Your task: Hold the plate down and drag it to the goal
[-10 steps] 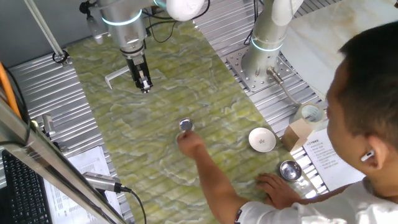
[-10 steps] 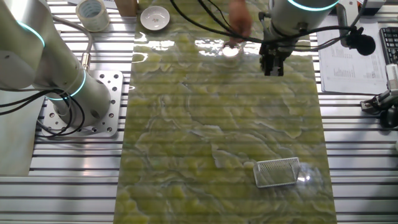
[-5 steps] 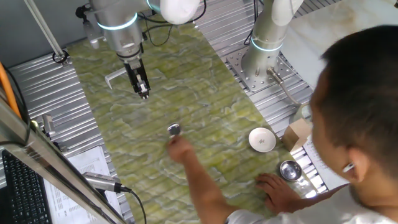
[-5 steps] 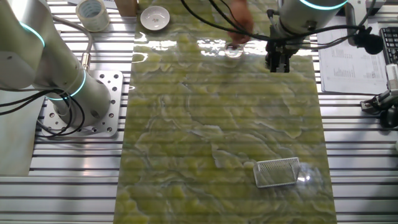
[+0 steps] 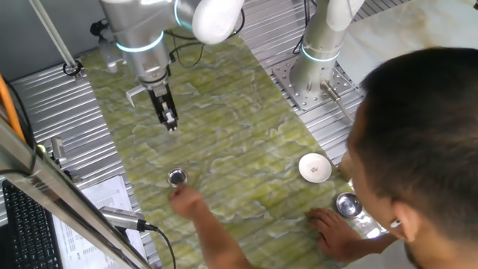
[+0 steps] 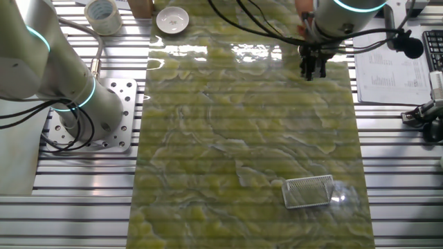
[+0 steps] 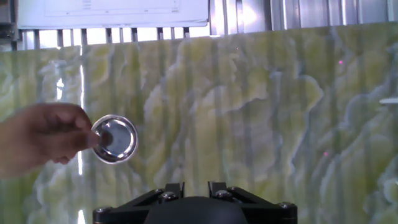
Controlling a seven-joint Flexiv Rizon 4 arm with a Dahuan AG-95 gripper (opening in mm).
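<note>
The plate (image 5: 177,177) is a small shiny silver dish on the green marbled mat, near the mat's edge by the papers. A person's hand (image 5: 187,199) holds its rim. In the hand view the plate (image 7: 115,138) lies left of centre with fingers on it. My gripper (image 5: 171,125) hangs above the mat, apart from the plate, its fingers close together and empty. The gripper (image 6: 313,71) hides the plate in the other fixed view. Only the finger bases of the gripper (image 7: 196,186) show in the hand view. The goal (image 5: 137,93), a thin white frame, lies at the mat's far end, and the goal (image 6: 309,191) shows fully in the other fixed view.
A white round dish (image 5: 314,167) and a steel bowl (image 5: 348,203) sit near the person's other hand (image 5: 328,221). A second robot arm's base (image 5: 310,75) stands beside the mat. Papers (image 6: 385,69) lie past the mat's edge, and a tape roll (image 6: 102,14) sits on the slatted table.
The person's hand has carried the plate across the mat toward the edge by the papers. My gripper has shifted slightly the same way, still above the mat.
</note>
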